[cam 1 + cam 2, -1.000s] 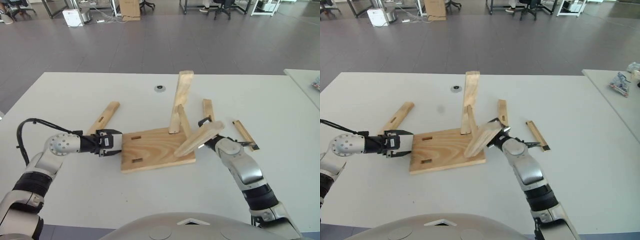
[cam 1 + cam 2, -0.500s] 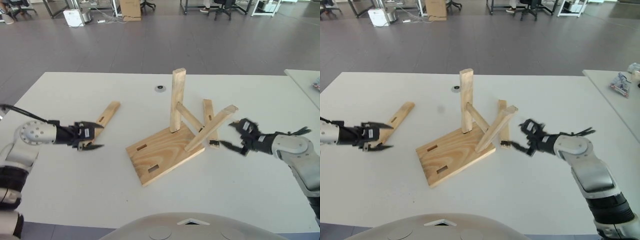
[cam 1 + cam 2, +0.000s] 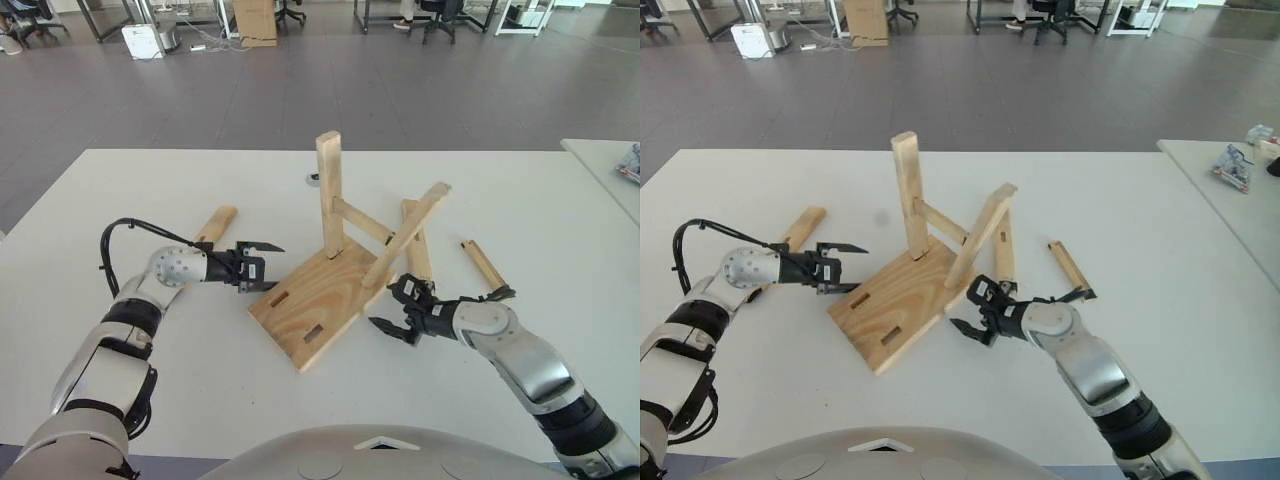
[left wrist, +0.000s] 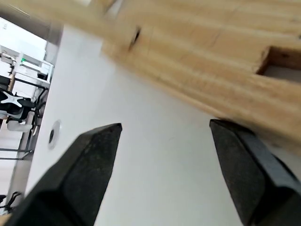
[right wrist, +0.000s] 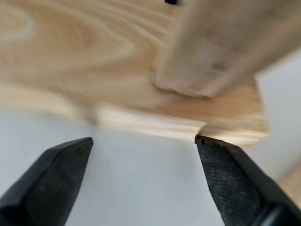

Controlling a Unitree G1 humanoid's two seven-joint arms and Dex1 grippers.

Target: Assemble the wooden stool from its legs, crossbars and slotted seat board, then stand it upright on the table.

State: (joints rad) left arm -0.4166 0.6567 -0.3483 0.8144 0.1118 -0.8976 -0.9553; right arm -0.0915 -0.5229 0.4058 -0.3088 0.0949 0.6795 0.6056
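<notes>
The slotted seat board (image 3: 300,318) lies flat on the white table, turned diagonally. An upright leg (image 3: 329,195) and a leaning leg (image 3: 407,233) stand in it, joined by a crossbar (image 3: 362,221). My left gripper (image 3: 275,268) is open at the board's left corner, with the board edge (image 4: 211,47) just beyond its fingertips (image 4: 101,155). My right gripper (image 3: 386,305) is open at the board's right edge, beside the foot of the leaning leg (image 5: 211,61). Nothing is held.
A loose leg (image 3: 215,224) lies to the left of the board and another loose leg (image 3: 415,250) behind the leaning one. A loose crossbar (image 3: 481,263) lies to the right. A small round fitting (image 3: 312,178) sits far back. A second table (image 3: 615,165) stands at the right.
Both arms have moved in toward the board: the left gripper from the far left to its left corner, the right gripper from the right to its edge. The board has turned slightly.
</notes>
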